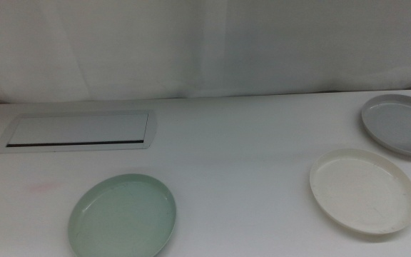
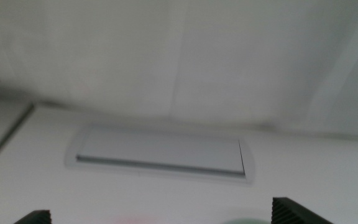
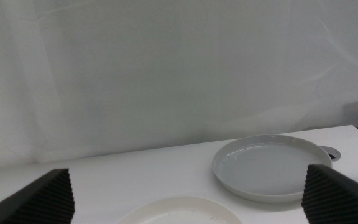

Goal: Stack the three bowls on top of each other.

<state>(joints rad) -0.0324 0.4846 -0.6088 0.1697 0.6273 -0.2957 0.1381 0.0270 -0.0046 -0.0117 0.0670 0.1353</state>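
- the mint green bowl lies flat on the white table at the near left of the middle view, its near rim cut by the picture's lower edge; a sliver of its rim may show at the lower edge of the left wrist view, too little to be sure.
- the cream white bowl lies flat at the near right, well apart from the green one; in the right wrist view only its far rim shows between the jaws.
- the light grey bowl lies at the far right, its right side cut by the picture's edge, just beyond the cream one with their rims near each other; i cannot tell whether they touch. the right wrist view shows it whole and empty.
- none of the three bowls rests on another.
- the left gripper is out of the middle view; its wrist view shows two dark jaw tips set wide apart with nothing between them, above the table and facing the panel.
- the right gripper is also out of the middle view; its jaws stand wide apart, holding nothing, facing the cream and grey bowls.
- a flat white rectangular panel with a dark slot along its near edge sits in the table at the far left, also seen in the left wrist view.
- a white draped backdrop hangs behind the table.
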